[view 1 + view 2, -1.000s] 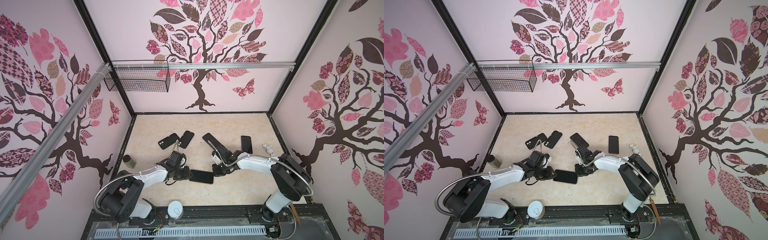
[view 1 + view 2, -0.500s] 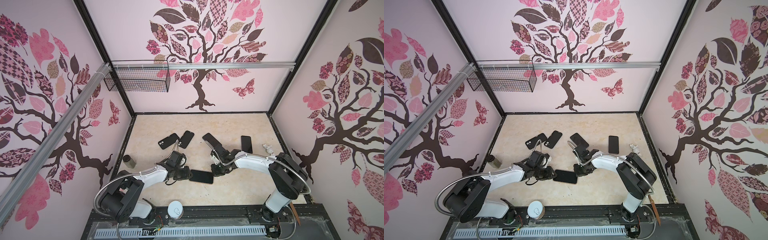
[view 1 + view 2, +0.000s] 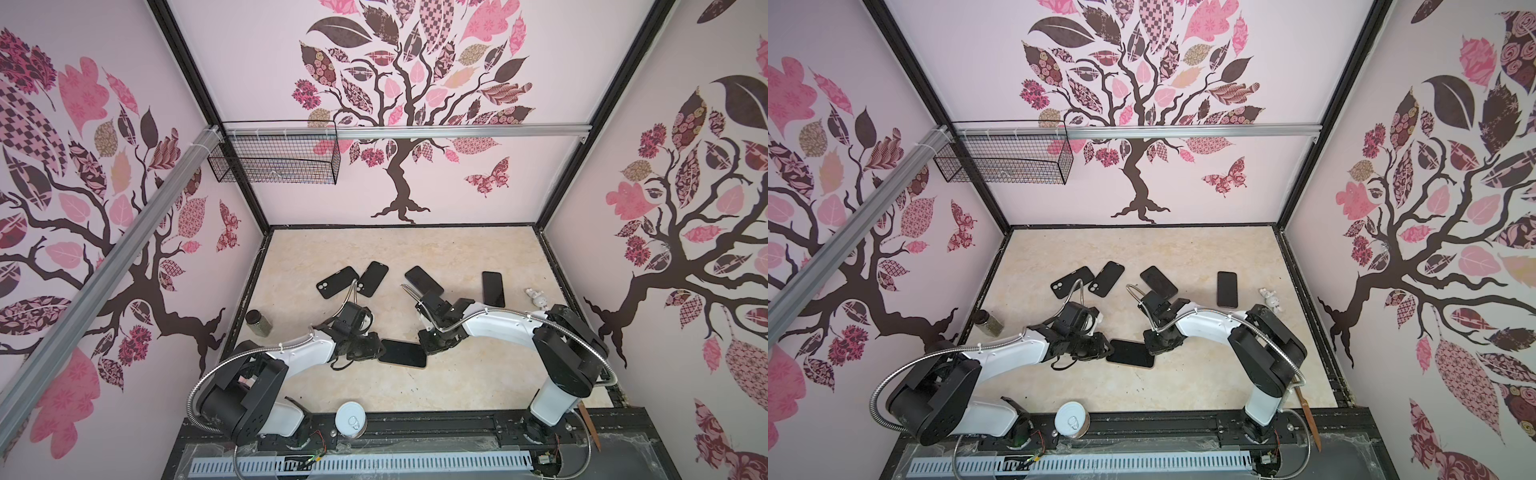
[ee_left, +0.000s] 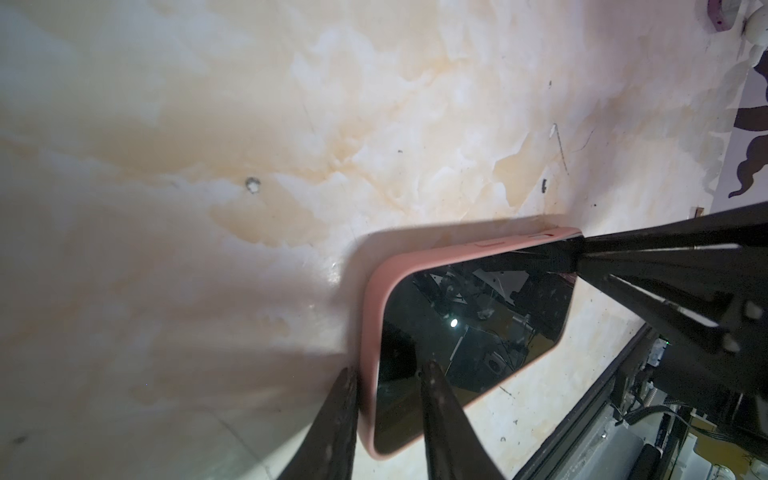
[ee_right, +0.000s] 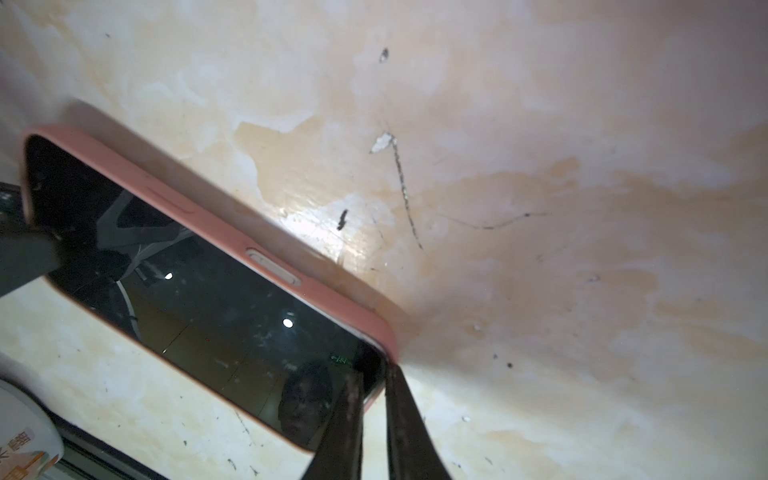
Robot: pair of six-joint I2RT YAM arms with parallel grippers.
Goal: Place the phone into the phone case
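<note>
Clamping opposite ends of the pink-cased phone [image 3: 403, 353] are left fingers [image 4: 336, 428] and right fingers [image 5: 401, 432], four dark handsets [image 3: 424, 280] beyond.

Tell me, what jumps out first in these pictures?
At the front middle of the table, the left gripper and right gripper pinch opposite ends of a phone in a pink case. Huge pink-and-brown trees cover the walls around them.

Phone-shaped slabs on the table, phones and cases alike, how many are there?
5. Two black backs with camera cutouts side by side back left, a phone mid-back, another phone back right, a pink-cased phone nearest the front. None seems hidden.
</note>
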